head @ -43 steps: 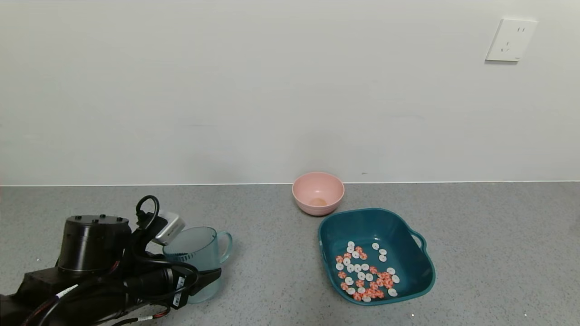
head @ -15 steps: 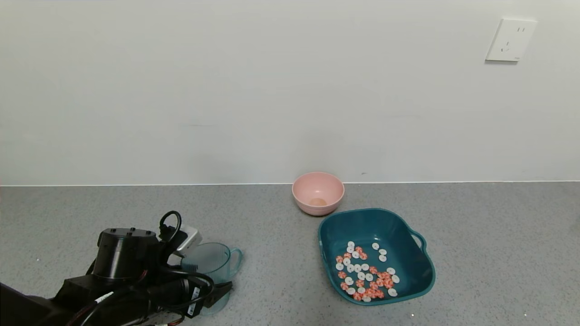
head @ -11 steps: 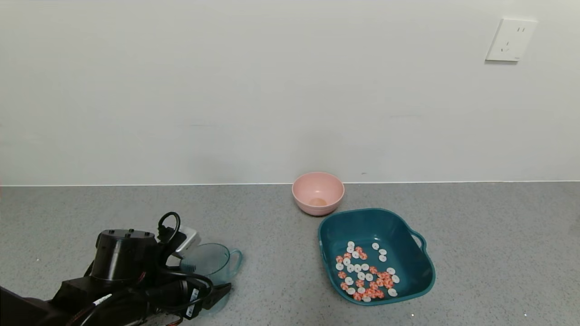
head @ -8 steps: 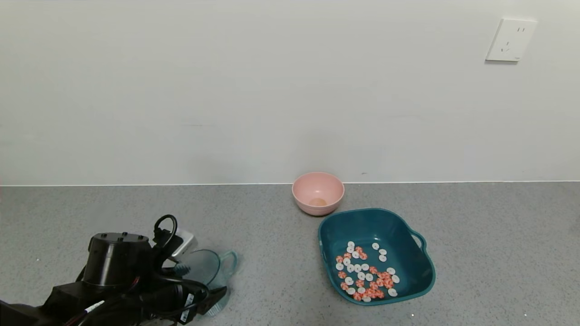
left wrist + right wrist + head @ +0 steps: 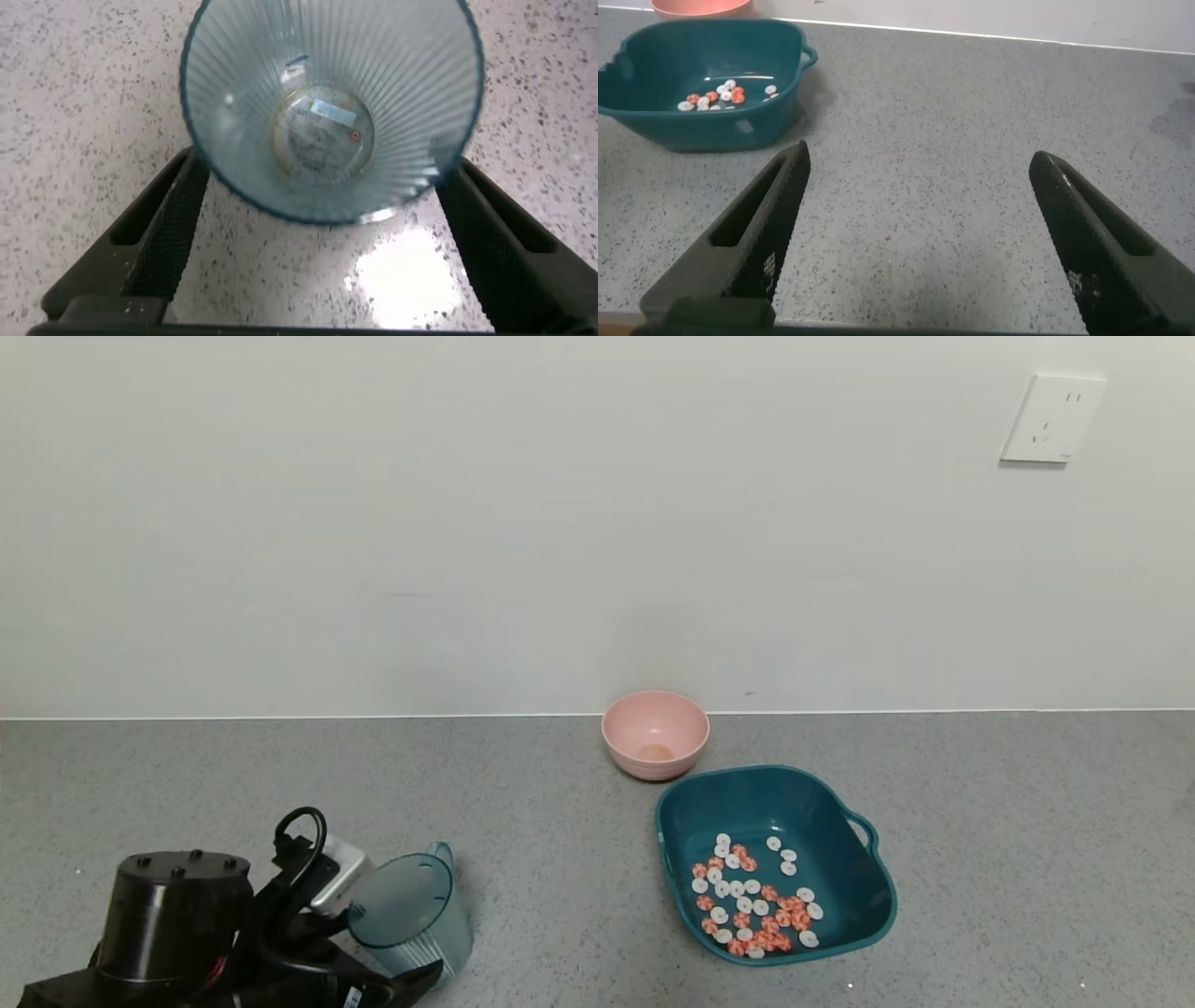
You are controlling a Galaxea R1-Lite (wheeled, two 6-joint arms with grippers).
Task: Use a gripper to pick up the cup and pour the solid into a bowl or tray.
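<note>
The pale blue-green ribbed cup (image 5: 411, 919) stands upright on the counter at the front left, its mouth facing up. It is empty in the left wrist view (image 5: 327, 103). My left gripper (image 5: 392, 973) is open, its two fingers spread wide on either side of the cup's rim (image 5: 327, 177). The white and orange-red solid (image 5: 752, 901) lies in the dark teal tray (image 5: 747, 773) to the right. My right gripper (image 5: 920, 159) is open and empty over bare counter, out of the head view. The tray (image 5: 701, 121) and the solid (image 5: 715, 96) show beyond it.
A pink bowl (image 5: 655, 735) stands by the wall just behind the tray; its edge shows in the right wrist view (image 5: 691, 6). A wall outlet (image 5: 1052, 418) is high at the right. Grey counter lies between the cup and the tray.
The cup stood upright between the left fingers; now it has turned with its handle toward the wall. The left arm has drawn back toward the front left.
</note>
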